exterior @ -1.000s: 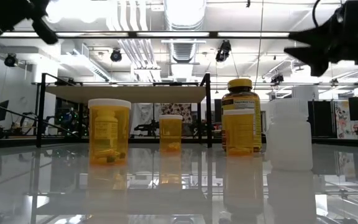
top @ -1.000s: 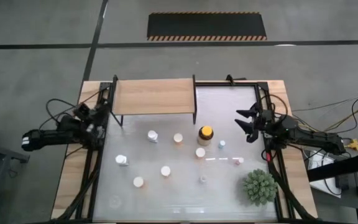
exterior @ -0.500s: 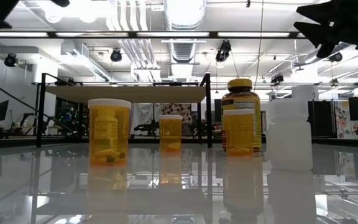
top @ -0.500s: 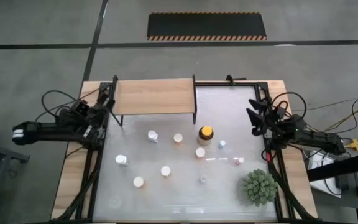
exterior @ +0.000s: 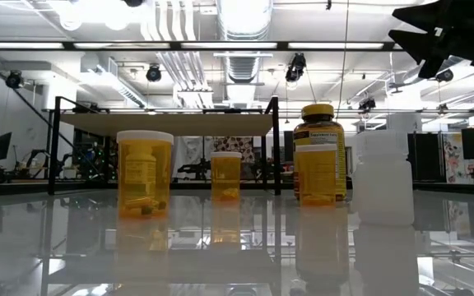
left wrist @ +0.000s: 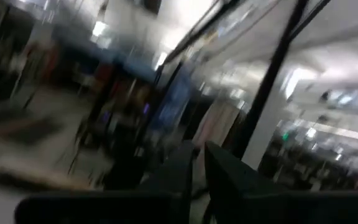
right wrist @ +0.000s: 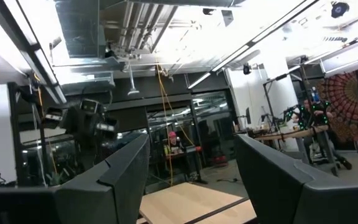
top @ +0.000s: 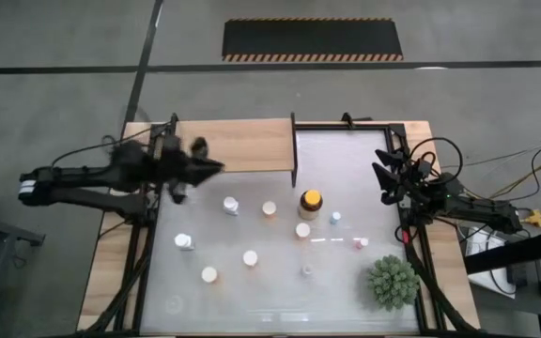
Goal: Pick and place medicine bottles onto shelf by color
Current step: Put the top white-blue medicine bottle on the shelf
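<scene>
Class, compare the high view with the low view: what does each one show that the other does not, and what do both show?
Only the high view shows the spiky green plant, the left tool by the shelf's front edge, the whole spread of small bottles and the shelf's top face.

Only the low view shows the room's ceiling lights and pipes, and the orange bottles side-on with pills inside, such as the nearest orange bottle.

Both show the shelf, the yellow-capped amber jar and the right tool, raised and holding nothing.
</scene>
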{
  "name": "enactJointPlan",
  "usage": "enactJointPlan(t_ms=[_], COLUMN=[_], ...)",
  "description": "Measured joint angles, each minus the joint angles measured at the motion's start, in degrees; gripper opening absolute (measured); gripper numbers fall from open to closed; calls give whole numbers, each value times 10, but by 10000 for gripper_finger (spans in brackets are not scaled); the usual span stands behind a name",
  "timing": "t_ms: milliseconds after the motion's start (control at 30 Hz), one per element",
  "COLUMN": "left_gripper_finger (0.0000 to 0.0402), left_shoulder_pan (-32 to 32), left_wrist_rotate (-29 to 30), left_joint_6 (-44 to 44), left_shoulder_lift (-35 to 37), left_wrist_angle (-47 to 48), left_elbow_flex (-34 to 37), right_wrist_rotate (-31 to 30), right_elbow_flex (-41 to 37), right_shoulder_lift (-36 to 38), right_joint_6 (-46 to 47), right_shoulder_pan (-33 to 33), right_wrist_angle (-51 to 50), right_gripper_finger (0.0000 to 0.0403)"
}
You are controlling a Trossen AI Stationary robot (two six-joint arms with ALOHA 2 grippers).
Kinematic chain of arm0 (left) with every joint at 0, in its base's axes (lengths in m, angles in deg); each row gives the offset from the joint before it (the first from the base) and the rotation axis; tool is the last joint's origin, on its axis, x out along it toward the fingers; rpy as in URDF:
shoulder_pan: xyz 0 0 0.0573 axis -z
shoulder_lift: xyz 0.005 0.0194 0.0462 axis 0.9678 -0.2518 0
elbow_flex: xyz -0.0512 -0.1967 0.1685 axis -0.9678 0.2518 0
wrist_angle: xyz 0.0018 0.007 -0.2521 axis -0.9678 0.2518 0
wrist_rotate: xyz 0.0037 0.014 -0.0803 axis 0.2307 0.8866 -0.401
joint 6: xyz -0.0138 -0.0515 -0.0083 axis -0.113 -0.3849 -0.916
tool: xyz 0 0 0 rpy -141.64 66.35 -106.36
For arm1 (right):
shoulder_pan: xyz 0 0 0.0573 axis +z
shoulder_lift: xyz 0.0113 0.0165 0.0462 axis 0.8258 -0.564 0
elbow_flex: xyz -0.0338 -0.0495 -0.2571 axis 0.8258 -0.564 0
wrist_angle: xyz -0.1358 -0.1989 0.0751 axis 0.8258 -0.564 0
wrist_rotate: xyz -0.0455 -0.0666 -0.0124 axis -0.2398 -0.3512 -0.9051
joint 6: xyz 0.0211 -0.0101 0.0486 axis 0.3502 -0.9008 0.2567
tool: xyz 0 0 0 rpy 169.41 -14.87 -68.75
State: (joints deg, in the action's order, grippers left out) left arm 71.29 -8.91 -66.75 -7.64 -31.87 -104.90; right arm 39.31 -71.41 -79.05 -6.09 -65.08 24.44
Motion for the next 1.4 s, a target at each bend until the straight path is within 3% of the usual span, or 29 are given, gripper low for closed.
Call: enactJointPlan(t_ms=[300,500,767,900,1100,1400], left_gripper_finger=[1,1,1,5,58,206], left_shoulder_pan=[68,127,167,165,163,158], left_wrist_rotate=[29,107,115,119,172,285], left_joint_6=[-60,-60,-29,-15,37,88], left_shoulder_lift=[-113,-182,-259,-303,-362,-435], left_wrist_angle=[291,541,724,785,799,856], left_elbow_flex=[-197,-307,-322,-321,-322,-319], right_wrist_rotate=[0,0,0,0,0,0], right_elbow_flex=[0,0,0,0,0,0], right_shoulder_lift=[0,0,0,0,-1,-2], right_joint_6=[0,0,-5,-65,-113,-180], right_shoulder_pan=[0,0,0,0,0,0], right_wrist_angle=[0,0,-1,-1,-1,-18], right_gripper_finger=[226,226,226,226,226,226])
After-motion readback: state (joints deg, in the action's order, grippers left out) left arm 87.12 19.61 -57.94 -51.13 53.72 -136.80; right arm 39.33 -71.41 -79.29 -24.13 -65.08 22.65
